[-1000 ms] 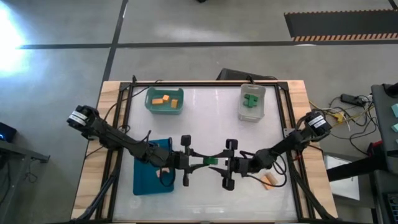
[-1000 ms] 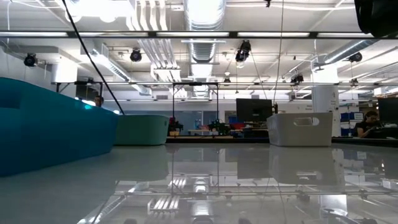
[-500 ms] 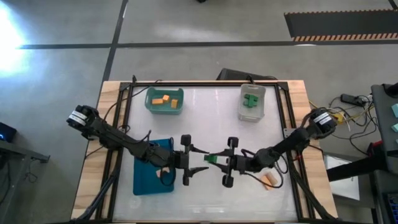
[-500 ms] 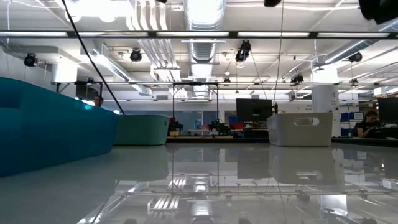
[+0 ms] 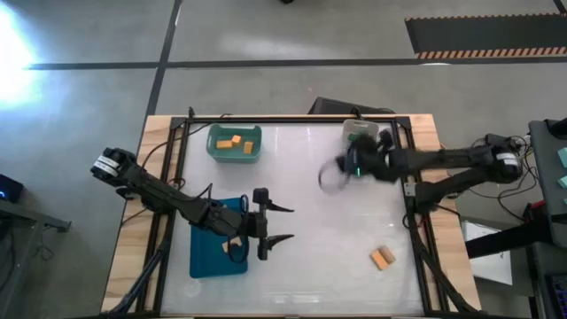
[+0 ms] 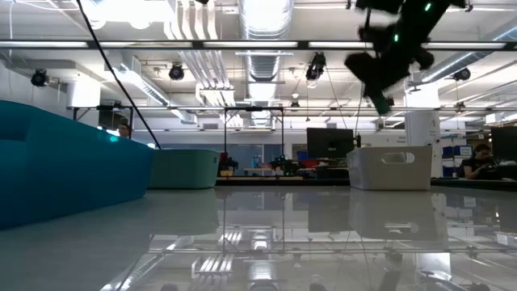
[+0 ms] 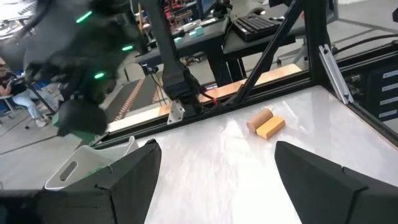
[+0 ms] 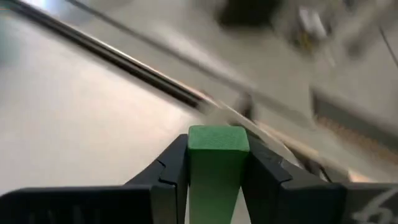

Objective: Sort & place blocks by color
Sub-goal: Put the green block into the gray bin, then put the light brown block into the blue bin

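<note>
A green block [image 8: 217, 140] sits between the fingers of my right gripper [image 8: 217, 149], which is shut on it. In the high view that gripper [image 5: 332, 175] is a blur above the table, over the clear bin [image 5: 361, 133]. It also shows high up in the low view [image 6: 386, 61]. My left gripper [image 5: 282, 224] stands open beside the blue bin [image 5: 217, 257] with nothing between its fingers [image 7: 134, 177]. An orange block and a tan block [image 5: 382, 258] lie on the table near the front right. Orange blocks [image 5: 232, 142] lie in the teal bin [image 5: 255, 152]. My right gripper pinches the green block by two opposite sides [image 8: 193, 168] between its two fingers. The block's end face [image 8: 217, 138] stands out a little past the fingertips. The block is lifted clear of the table.
The teal bin stands at the far left and the clear bin at the far right of the white table top [image 5: 310, 266]. A black frame rail [image 7: 205, 109] runs along the table's edge. The room behind holds desks and a person [image 6: 482, 160].
My left gripper has opened and let go of the green block at the table's middle. My right gripper has shut on that block, taken it, and swung toward the far right, to over the clear bin.
</note>
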